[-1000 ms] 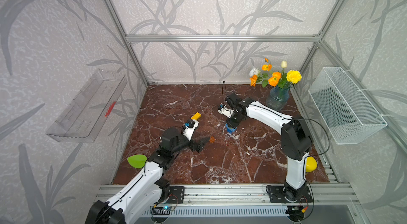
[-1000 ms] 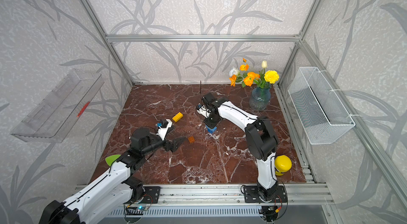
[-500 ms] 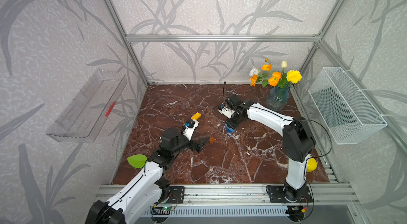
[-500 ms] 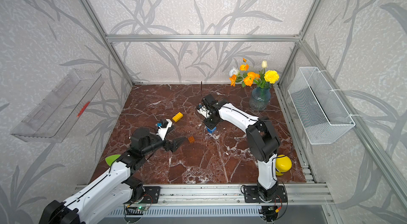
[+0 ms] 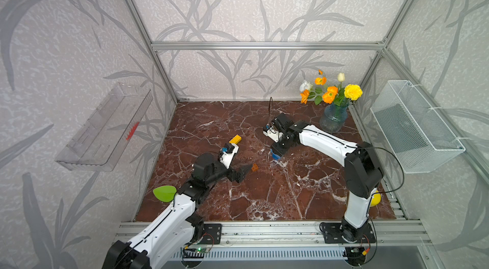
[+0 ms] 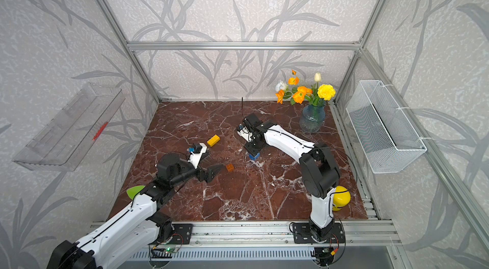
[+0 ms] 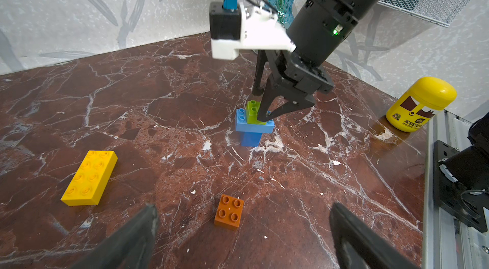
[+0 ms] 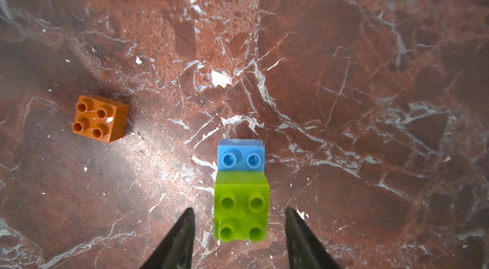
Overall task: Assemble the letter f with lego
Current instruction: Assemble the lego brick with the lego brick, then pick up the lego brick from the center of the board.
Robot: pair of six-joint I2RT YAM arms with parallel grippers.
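Near the middle of the red marble surface [image 5: 264, 196] stands the lego stack [image 7: 254, 128], green brick [image 8: 242, 191] on blue. The right pincer [image 8: 239, 210] straddles the green brick, parted, seemingly clear of it. The left pincer [image 7: 243, 206] gapes empty by the orange brick [image 7: 229, 211].

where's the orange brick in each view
top view: orange brick near the picture's centre, down-left of the blue-green stack
top view: just left of centre, again down-left of the stack
left wrist: lower middle of the picture, nearer the camera than the stack
right wrist: left side of the picture, studs up
shared landmark: the blue-green stack, seen in all four
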